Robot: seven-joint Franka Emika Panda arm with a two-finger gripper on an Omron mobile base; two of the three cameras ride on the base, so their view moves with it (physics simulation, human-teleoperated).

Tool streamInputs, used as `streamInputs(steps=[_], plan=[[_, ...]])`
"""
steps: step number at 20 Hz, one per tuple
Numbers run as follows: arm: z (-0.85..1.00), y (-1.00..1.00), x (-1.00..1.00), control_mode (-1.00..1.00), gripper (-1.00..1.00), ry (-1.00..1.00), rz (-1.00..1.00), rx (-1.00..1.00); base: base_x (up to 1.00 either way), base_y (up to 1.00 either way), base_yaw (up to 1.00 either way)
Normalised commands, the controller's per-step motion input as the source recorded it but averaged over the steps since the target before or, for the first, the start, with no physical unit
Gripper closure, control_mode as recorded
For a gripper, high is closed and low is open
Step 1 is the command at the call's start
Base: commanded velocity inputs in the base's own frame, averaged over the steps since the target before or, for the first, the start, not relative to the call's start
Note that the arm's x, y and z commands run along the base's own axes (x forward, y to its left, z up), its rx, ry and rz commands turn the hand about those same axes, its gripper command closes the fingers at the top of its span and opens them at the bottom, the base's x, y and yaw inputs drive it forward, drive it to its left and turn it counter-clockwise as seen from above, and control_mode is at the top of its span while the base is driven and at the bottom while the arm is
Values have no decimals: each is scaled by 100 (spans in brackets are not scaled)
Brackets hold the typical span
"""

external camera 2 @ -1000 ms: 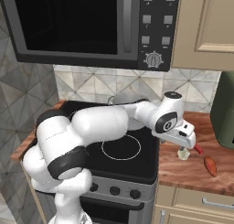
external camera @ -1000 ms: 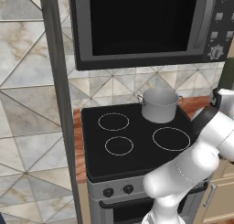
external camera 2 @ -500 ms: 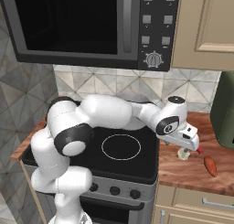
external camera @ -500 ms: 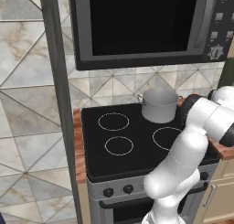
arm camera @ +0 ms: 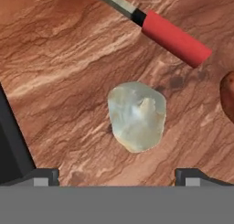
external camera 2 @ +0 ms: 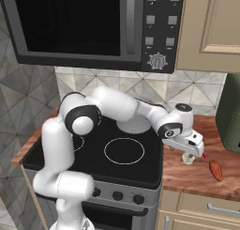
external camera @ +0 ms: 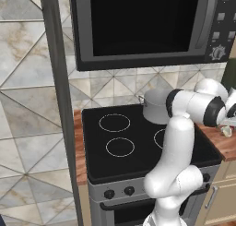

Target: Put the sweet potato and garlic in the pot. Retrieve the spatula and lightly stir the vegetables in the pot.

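Note:
The garlic [arm camera: 137, 115], a pale whitish bulb, lies on the wooden counter [arm camera: 59, 58] right under my open gripper [arm camera: 116, 176], between the two spread fingertips [arm camera: 42, 175]. Beyond it lies the spatula [arm camera: 172, 33] with its red handle and metal shaft. The reddish-orange sweet potato [arm camera: 228, 93] peeks in at the right edge. From the right base view, my gripper [external camera 2: 190, 151] hovers just above the garlic [external camera 2: 188, 159], with the sweet potato [external camera 2: 215, 170] a little to its right. The grey pot [external camera: 154, 105] stands at the stove's back right, partly behind my arm.
The black stove top [external camera: 124, 137] lies left of the counter, its edge [arm camera: 11, 145] close to my left finger. A microwave [external camera 2: 93, 22] hangs above the stove. A dark green appliance [external camera 2: 232, 114] stands at the counter's right end.
The arm's elbow and upper links have swung up and over the stove. The hand has stayed over the garlic and sunk slightly toward it.

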Motion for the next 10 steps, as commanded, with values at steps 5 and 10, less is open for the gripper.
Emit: streamInputs(steps=[5, 10], plan=[[-21, -19, 36, -100, -100, 0, 0, 6, 0, 0, 0], [-12, -27, 32, -100, -100, 3, 0, 0, 0, 0, 0]])
